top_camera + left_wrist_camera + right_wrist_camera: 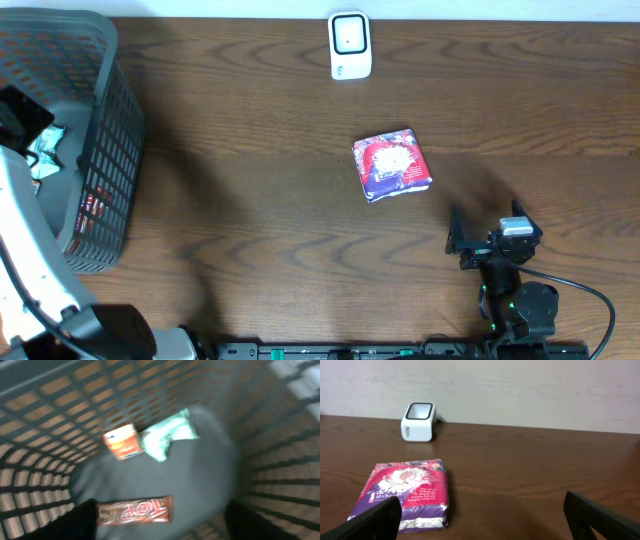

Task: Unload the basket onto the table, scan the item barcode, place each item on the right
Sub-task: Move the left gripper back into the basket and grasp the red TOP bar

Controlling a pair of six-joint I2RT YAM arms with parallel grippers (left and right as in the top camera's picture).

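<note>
Left fingers [80, 522] first: they are spread wide inside the basket [40, 435], one dark tip low on each side of the blurred wrist view, and nothing is clamped between them. Right under them, on the grey basket floor, a brown-and-red chocolate bar [135, 511] lies flat, its left end just beside the left tip, though I cannot tell whether they touch. Farther in, an orange carton [121, 442] sits against a mint-green packet [167, 435], both near the lattice wall. Over to the right fingers [372, 520]: fully parted as well, gripping nothing, hovering low above the desk [250, 200] at its near right. Just beyond the left tip lies the red-and-purple packet [407, 492], flat on the wood with its printed face up. From overhead that packet [392, 166] sits about mid-desk, slightly turned, well apart from the basket [110, 150] on the far left. Beyond it, at the far edge of the desk, stands the white scanner [418, 421], its dark window facing up. From above, the scanner [350, 46] is a little left of the packet and clear of it. The left arm's white body reaches over the basket's near side.
</note>
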